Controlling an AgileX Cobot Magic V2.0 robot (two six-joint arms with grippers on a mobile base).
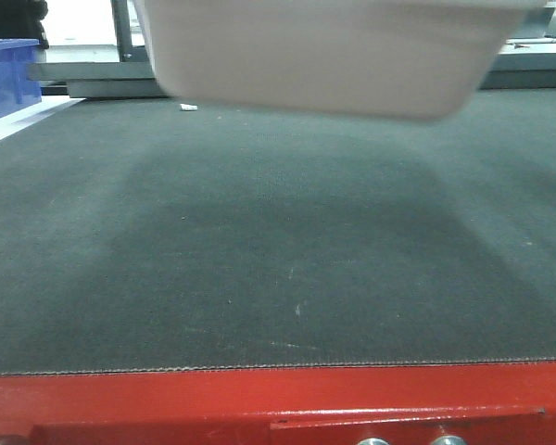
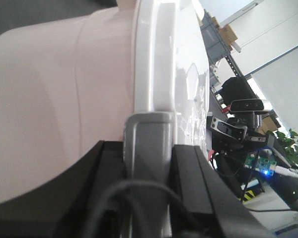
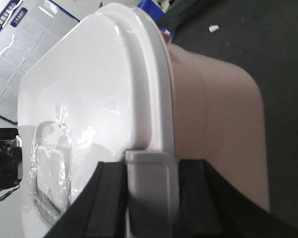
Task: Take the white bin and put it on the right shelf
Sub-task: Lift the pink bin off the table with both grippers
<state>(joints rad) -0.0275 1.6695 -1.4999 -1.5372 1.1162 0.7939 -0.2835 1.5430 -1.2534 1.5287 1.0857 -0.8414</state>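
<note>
My left gripper (image 2: pixel 150 126) pinches the rim of the white bin (image 1: pixel 324 56), and my right gripper (image 3: pixel 151 163) pinches the other side. It hangs between my fingers (image 2: pixel 148 156), over the dark mat (image 1: pixel 278 269).

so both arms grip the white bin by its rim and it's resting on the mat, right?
Not resting. The exterior front-facing view shows the white bin held in the air above the dark mat, with its shadow below. The left fingers and right fingers do clamp its rim, as the wrist views show.
</note>
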